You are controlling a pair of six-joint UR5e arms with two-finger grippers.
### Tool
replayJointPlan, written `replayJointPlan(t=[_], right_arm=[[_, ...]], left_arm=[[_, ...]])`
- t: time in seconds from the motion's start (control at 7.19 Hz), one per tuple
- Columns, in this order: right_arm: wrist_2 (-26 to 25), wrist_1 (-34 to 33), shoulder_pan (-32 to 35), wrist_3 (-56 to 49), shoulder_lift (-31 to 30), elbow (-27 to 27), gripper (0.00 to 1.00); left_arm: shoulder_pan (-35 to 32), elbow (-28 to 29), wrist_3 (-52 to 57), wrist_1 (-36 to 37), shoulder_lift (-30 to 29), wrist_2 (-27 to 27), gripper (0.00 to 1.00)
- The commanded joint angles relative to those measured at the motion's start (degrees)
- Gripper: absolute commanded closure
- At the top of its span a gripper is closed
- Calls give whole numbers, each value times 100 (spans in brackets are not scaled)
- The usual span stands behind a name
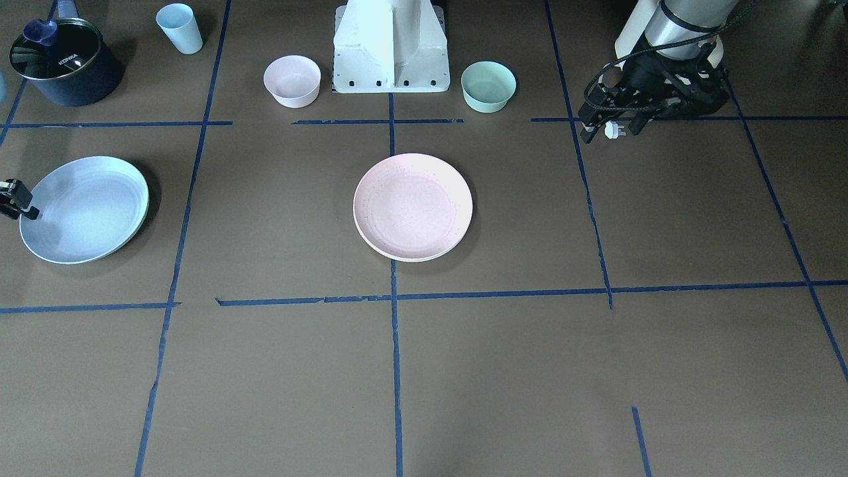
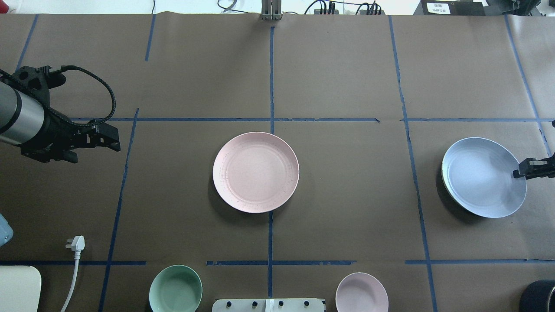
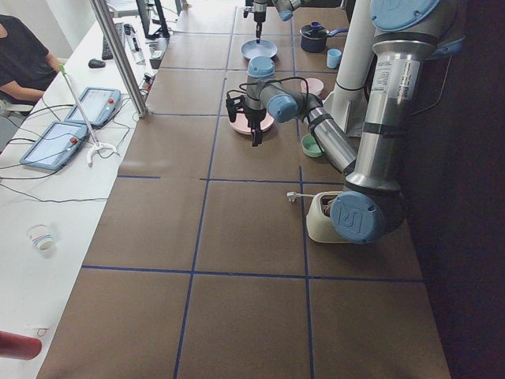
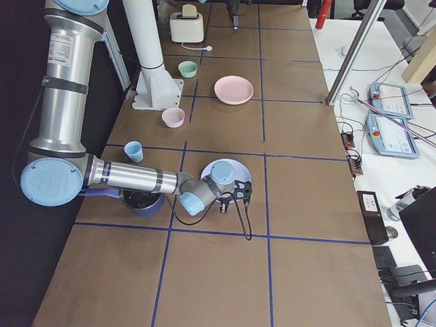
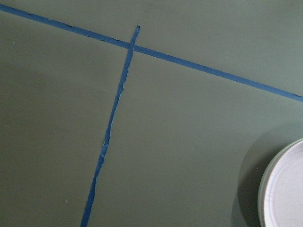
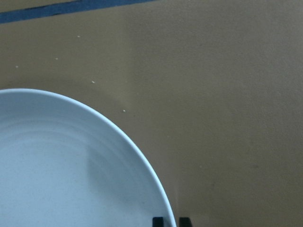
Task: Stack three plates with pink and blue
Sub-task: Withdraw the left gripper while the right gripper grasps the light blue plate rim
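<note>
Clock directions are read from the pink plate, with 12 o'clock pointing away from the robot.

Nearest the robot, beside its base, a mint-green bowl stands at about 7 o'clock. A small pink bowl stands at about 5 o'clock. Both are upright. A white plug lies on its cord towards 8 o'clock. A dark pot and a pale blue cup stand in the near corner on the robot's right side.

Further out, the pink plate lies flat at the middle of the brown worktop, over a blue tape line.

Level with it at 3 o'clock and well apart, the blue plate rests on the cream plate. Only a thin edge of the cream plate shows, along the blue plate's 9 o'clock side. The right fingers meet the blue plate at its 3 o'clock rim. They are drawn close together astride the rim, one tip over the plate and one outside it, closing on it.

At 9 o'clock from the pink plate, well apart, the left fingers hang over bare worktop. They point down, spread apart and hold nothing. The left wrist camera catches only the pink plate's edge in its lower corner.
</note>
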Motion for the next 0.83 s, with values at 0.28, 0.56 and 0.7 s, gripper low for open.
replayJointPlan(t=[0.28, 0.56, 0.7], right_arm=[[658, 807, 284, 109, -51, 83, 100], [1195, 757, 690, 642, 28, 773, 100], [1206, 722, 691, 1316, 350, 1029, 100]], left_arm=[[-203, 22, 381, 18, 225, -1, 0], [-572, 57, 1697, 114, 577, 8, 0], [-722, 119, 2060, 114, 726, 8, 0]])
